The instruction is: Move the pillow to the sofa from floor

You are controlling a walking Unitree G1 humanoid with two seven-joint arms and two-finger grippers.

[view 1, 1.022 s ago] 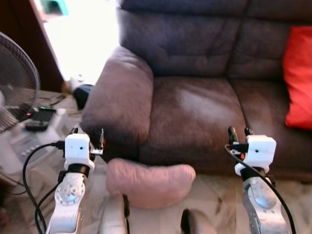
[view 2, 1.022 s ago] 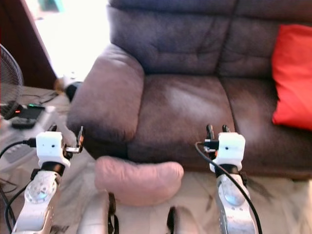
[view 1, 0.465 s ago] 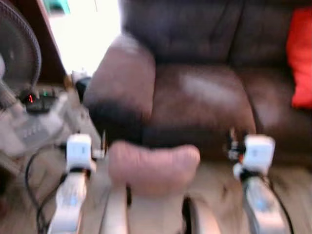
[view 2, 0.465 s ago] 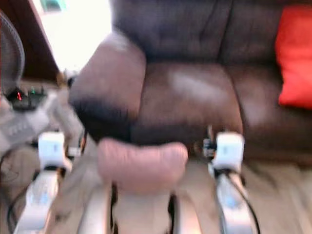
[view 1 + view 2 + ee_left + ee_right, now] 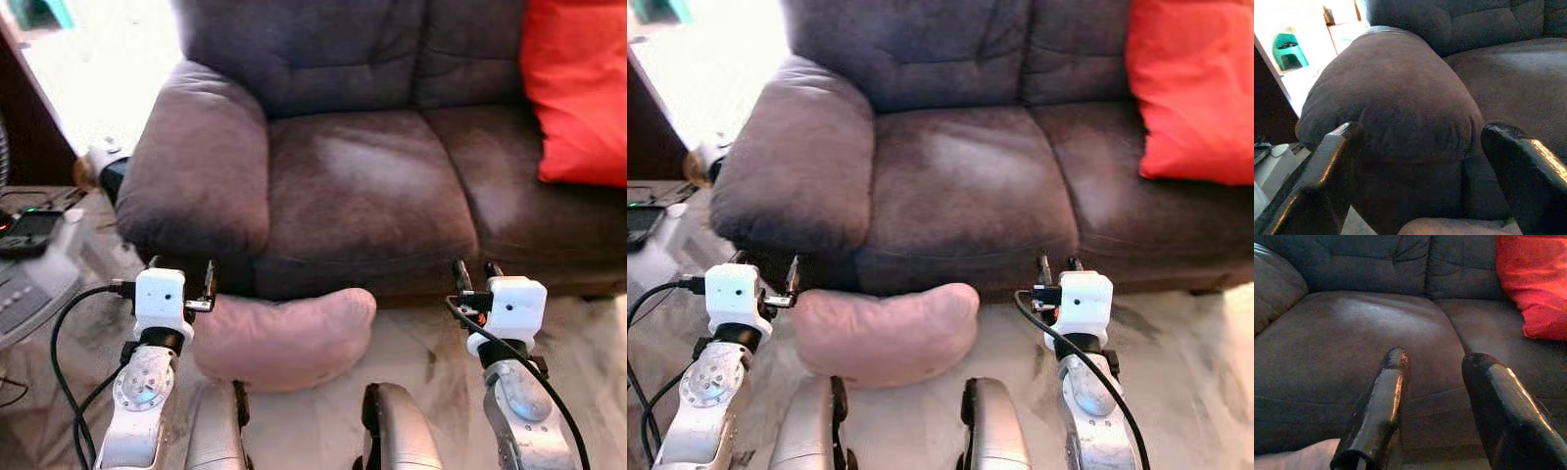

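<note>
1. your view has steadied and shifted since 1 s ago (camera moved, not the things); pink pillow (image 5: 282,338) on the floor against the sofa (image 5: 362,186), ungrasped.
2. left gripper (image 5: 180,276) fingers spread wide, right gripper (image 5: 474,271) parted, both empty.
3. count: 1 pink pillow, 1 red cushion (image 5: 576,88), 2 grippers.

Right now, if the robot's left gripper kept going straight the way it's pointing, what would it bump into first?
Probably the sofa's armrest. In its wrist view, the left gripper is open and that fat armrest sits right between its fingers. The pink pillow lies lower on the floor, so the gripper would likely pass above it, though depth is hard to judge.
</note>
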